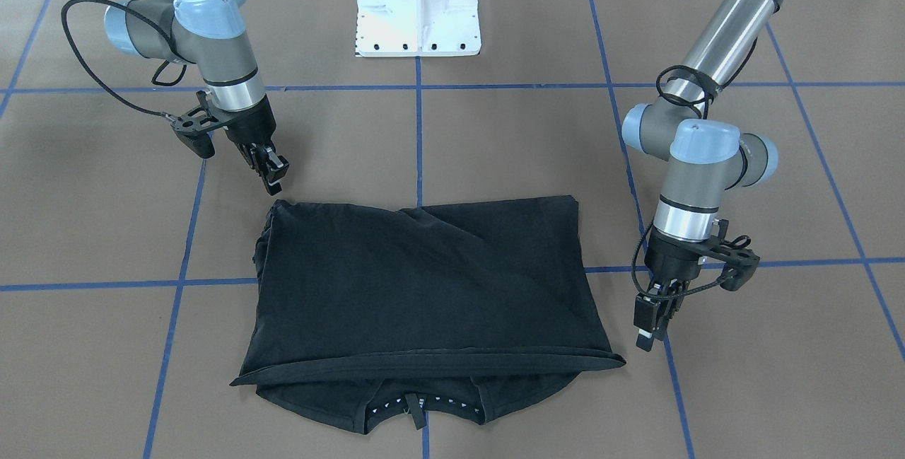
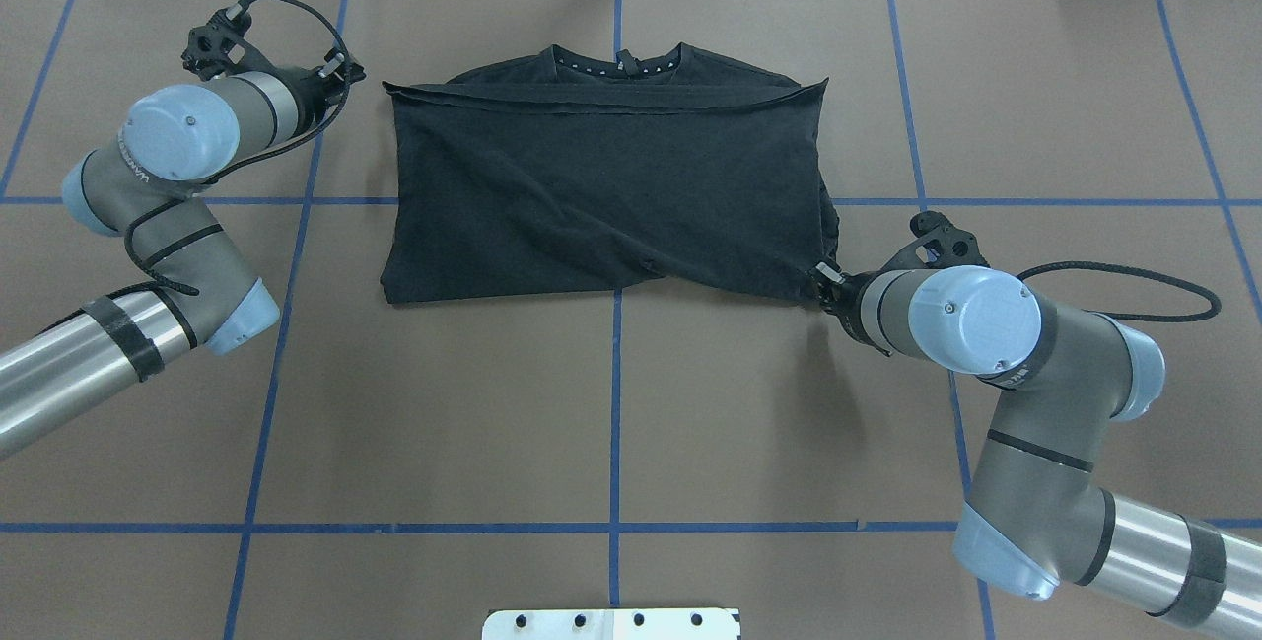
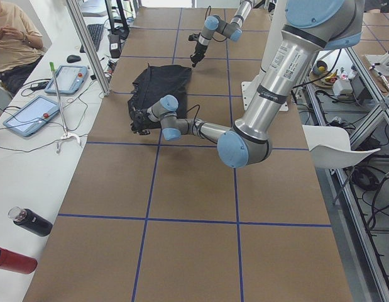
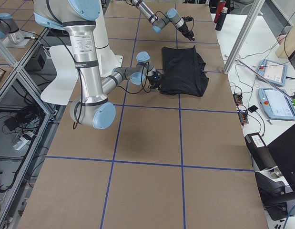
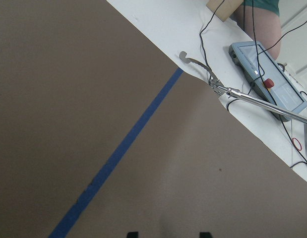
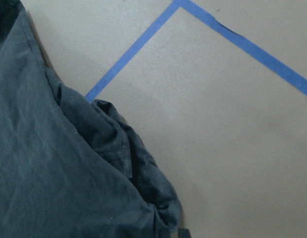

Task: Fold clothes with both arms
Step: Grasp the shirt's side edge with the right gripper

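The black T-shirt (image 1: 424,282) lies folded flat across the table's middle, with its collar (image 1: 417,406) toward the operators' side. It also shows in the overhead view (image 2: 601,186). My left gripper (image 1: 647,324) hangs beside the shirt's collar-side corner, a little clear of it. In the left wrist view its fingertips (image 5: 203,234) stand apart over bare brown table, so it is open and empty. My right gripper (image 1: 272,172) sits just off the shirt's near, bunched corner (image 6: 143,188). One fingertip (image 6: 183,233) shows off-centre. It holds nothing.
The white pedestal base (image 1: 418,6) stands behind the shirt. Blue tape lines (image 2: 616,403) grid the brown table. A metal stand and a pendant (image 5: 267,89) lie past the far edge. Two bottles (image 3: 31,221) sit on the side bench.
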Robot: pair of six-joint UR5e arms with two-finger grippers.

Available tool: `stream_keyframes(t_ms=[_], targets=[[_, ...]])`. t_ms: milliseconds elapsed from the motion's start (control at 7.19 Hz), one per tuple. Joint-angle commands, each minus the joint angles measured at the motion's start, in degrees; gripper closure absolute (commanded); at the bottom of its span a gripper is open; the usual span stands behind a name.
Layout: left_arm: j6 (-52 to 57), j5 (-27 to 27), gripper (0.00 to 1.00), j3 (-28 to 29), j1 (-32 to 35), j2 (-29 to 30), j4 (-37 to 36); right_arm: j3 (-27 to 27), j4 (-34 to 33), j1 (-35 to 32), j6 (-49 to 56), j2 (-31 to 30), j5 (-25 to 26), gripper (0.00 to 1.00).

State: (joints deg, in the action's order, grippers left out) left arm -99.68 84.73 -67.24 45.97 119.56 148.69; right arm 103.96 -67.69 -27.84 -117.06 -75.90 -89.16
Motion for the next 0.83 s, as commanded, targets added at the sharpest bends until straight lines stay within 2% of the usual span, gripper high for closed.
stream_keyframes(t_ms=[0,278,417,557,696], targets=[[-0.08,0.00,0.49,0.01,0.00,-0.03,-0.06,-3.40,0.01,-0.46,-0.01,3.03,0.04,0.39],[-0.08,0.00,0.49,0.01,-0.09,-0.03,-0.06,-3.33,0.01,-0.63,0.08,3.04,0.04,0.39],[-0.08,-0.09,0.49,0.01,-0.09,-0.03,-0.06,-3.41,-0.07,-0.81,0.08,3.04,-0.05,0.44],[-0.08,-0.70,0.49,0.01,-0.09,0.06,-0.06,-3.41,-0.08,-0.90,-0.01,3.22,-0.05,0.85],[-0.17,-0.79,0.49,0.01,-0.18,0.06,-0.06,-3.07,-0.08,-0.90,-0.01,3.13,-0.13,1.00]])
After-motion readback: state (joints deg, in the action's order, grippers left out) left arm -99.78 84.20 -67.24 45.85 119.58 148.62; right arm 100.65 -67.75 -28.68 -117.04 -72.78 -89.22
